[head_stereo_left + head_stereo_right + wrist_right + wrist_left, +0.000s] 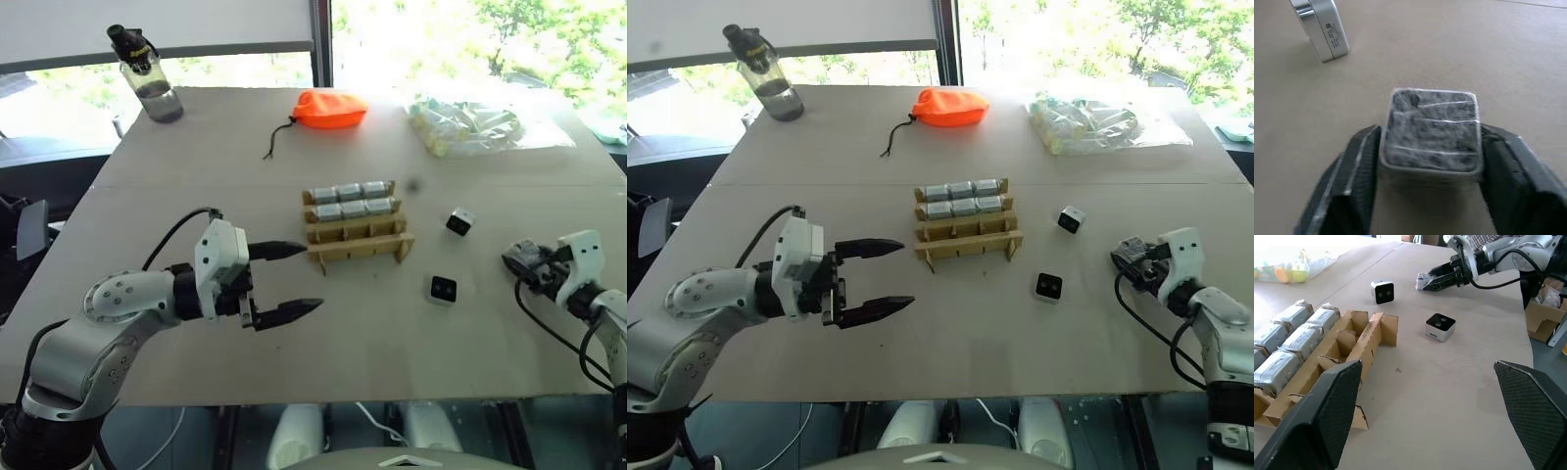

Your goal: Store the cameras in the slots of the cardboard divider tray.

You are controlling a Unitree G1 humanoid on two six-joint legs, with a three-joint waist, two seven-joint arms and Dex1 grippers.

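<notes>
The left gripper (284,282) hangs spread wide and empty over the tabletop (176,166), just beside the tan cardboard divider tray (356,249). Its two far rows hold six silver-grey wrapped cameras (350,191); the near row's three slots look empty. Two unwrapped cube cameras (443,289) lie loose to its right. The right gripper (1430,156) pinches a film-wrapped camera (1432,129), so roughly a third remains.

The tan cardboard divider tray (357,226) holds six wrapped cameras (350,200) in its two far rows. Two bare cameras (443,289) (460,221) lie beside it; another wrapped camera (1432,129) is held in the right gripper.
</notes>
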